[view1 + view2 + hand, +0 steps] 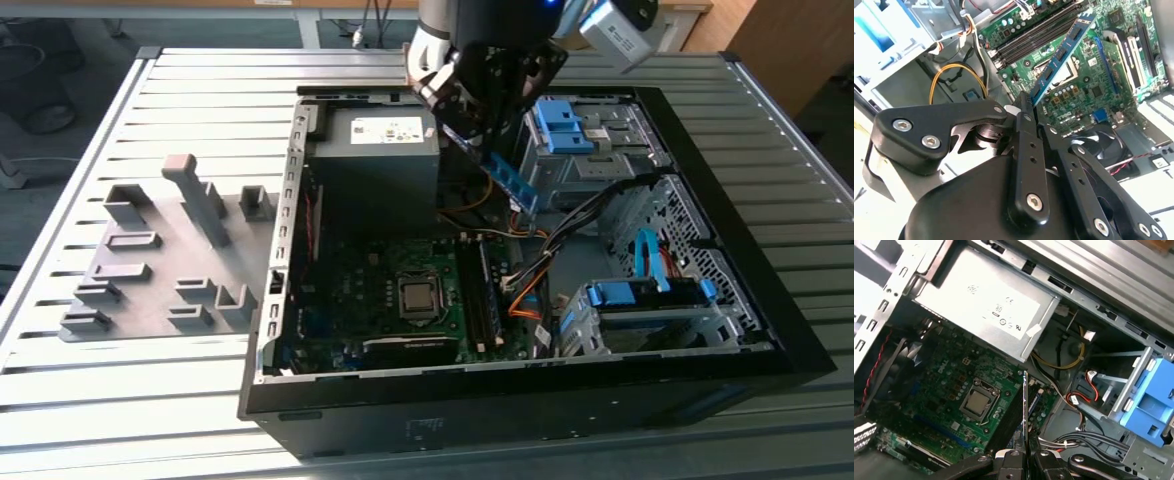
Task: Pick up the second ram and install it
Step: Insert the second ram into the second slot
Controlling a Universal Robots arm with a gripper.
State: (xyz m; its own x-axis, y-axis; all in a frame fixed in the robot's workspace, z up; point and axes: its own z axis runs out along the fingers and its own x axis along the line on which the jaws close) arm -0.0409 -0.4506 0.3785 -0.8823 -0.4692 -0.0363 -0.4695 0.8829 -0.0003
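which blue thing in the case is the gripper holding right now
The second ram, a thin blue stick clamped in the gripper above the motherboard. The blue drive clips stay fixed on their bays.

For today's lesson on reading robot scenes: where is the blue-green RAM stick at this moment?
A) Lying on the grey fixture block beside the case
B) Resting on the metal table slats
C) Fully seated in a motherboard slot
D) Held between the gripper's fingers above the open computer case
D. In the second wrist view the second ram sticks out from the gripper, whose fingers pinch it near its middle, above the motherboard without touching it.
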